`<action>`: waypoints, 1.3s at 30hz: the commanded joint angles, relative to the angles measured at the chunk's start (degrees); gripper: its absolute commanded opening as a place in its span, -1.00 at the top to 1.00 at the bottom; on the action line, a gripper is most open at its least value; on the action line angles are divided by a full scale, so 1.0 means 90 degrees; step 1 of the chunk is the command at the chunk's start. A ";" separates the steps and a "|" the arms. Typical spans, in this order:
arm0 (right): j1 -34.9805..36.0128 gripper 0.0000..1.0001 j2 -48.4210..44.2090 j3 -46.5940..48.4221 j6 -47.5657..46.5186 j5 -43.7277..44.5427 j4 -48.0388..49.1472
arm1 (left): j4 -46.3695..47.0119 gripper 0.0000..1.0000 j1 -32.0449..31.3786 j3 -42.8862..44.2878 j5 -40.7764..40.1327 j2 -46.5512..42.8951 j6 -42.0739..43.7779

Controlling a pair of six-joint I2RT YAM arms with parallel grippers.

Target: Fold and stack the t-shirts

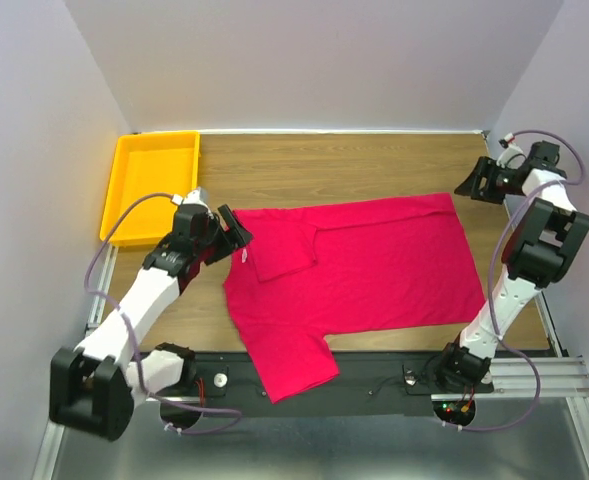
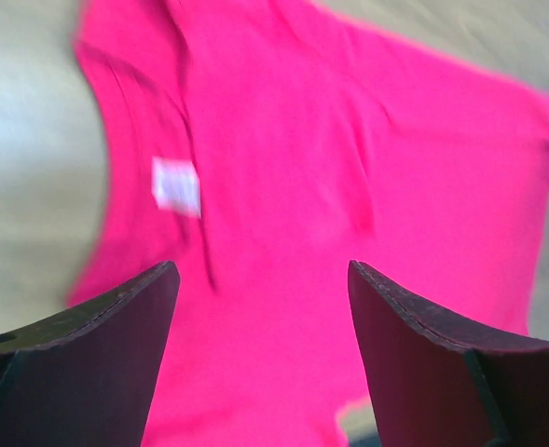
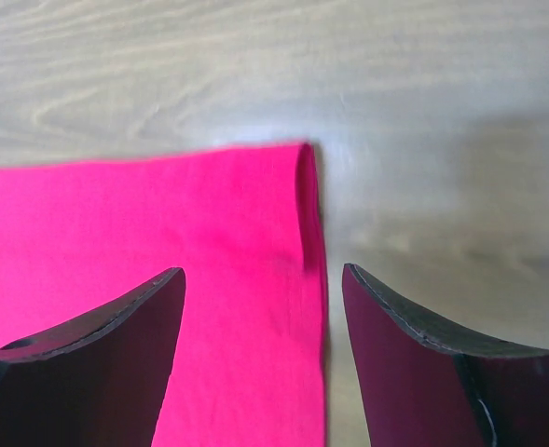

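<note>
A crimson-red t-shirt (image 1: 374,260) lies spread on the wooden table, with one sleeve folded over its body (image 1: 279,252) and the other sleeve (image 1: 292,365) reaching over the near edge. My left gripper (image 1: 237,234) is at the shirt's collar end, open. In the left wrist view the left gripper (image 2: 260,268) hangs over the t-shirt (image 2: 349,168) with nothing between its fingers, and the white neck label (image 2: 176,184) shows. My right gripper (image 1: 471,183) is open just off the far right corner. In the right wrist view the right gripper (image 3: 262,272) straddles the t-shirt's (image 3: 162,214) edge without touching it.
A yellow plastic tray (image 1: 154,190) sits at the far left of the table, just behind the left arm. Bare wood (image 1: 354,165) runs along the back behind the shirt. White walls close in three sides. A black rail (image 1: 374,375) crosses the near edge.
</note>
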 commanded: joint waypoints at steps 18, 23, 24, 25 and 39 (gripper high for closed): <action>0.0837 -0.28 0.1301 0.1038 0.0559 0.1070 0.0454 | 0.1747 -0.43 0.0940 0.2475 0.0870 0.4348 0.1690; 0.0837 -0.22 0.1243 0.0989 0.0529 0.1119 0.0464 | 0.1532 -0.36 0.0931 0.2622 0.0703 0.4739 0.1749; 0.0837 -0.22 0.1252 0.0999 0.0568 0.1129 0.0464 | 0.1512 -0.33 0.0931 0.2651 0.0703 0.4788 0.1739; 0.0837 -0.19 0.1272 0.1028 0.0568 0.1129 0.0464 | 0.1493 -0.32 0.0921 0.2690 0.0703 0.4846 0.1739; 0.0837 -0.05 0.1369 0.1184 0.0724 0.1158 0.0493 | 0.1444 0.00 0.0931 0.3286 0.0449 0.5589 0.1632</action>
